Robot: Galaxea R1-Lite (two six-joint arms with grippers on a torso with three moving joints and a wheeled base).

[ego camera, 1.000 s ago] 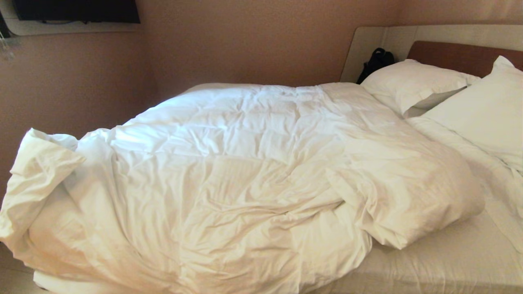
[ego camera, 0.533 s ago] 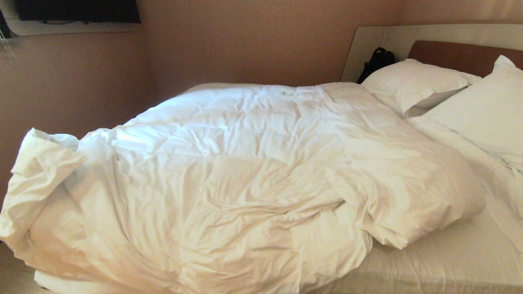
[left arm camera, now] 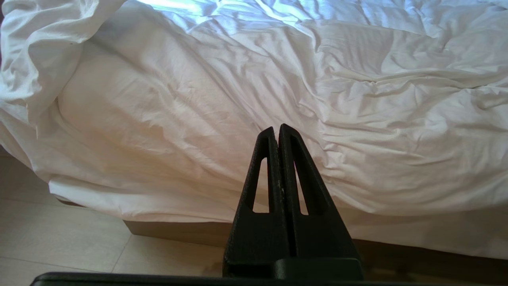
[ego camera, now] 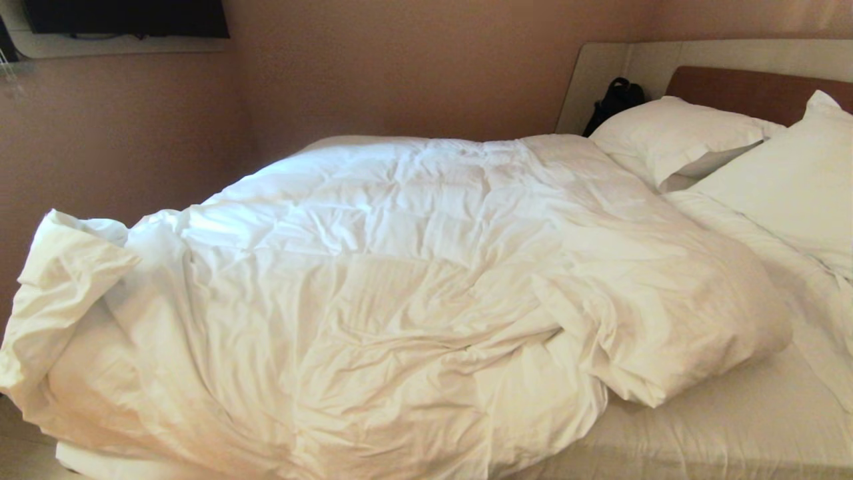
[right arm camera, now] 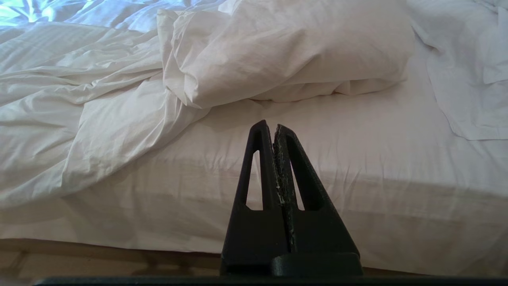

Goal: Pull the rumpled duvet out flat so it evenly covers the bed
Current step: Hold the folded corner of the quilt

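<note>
The white quilted duvet (ego camera: pixel 400 280) lies rumpled over the left and middle of the bed (ego camera: pixel 726 427). Its near right corner is folded back in a thick roll (ego camera: pixel 673 340), and bare sheet shows beside it. At the left its edge (ego camera: pixel 60 280) bunches up and hangs over the foot. Neither arm shows in the head view. My left gripper (left arm camera: pixel 276 130) is shut and empty, held off the bed's side facing the overhanging duvet (left arm camera: pixel 198 119). My right gripper (right arm camera: pixel 270 126) is shut and empty, facing the bare sheet (right arm camera: pixel 357 167) below the folded duvet corner (right arm camera: pixel 278 51).
Two white pillows (ego camera: pixel 673 133) (ego camera: pixel 793 180) lie at the brown headboard (ego camera: pixel 753 93), with a black bag (ego camera: pixel 613 100) in the corner behind them. A wall runs along the bed's far side. The dark bed base (left arm camera: pixel 178 230) and pale floor (left arm camera: pixel 51 238) lie below the grippers.
</note>
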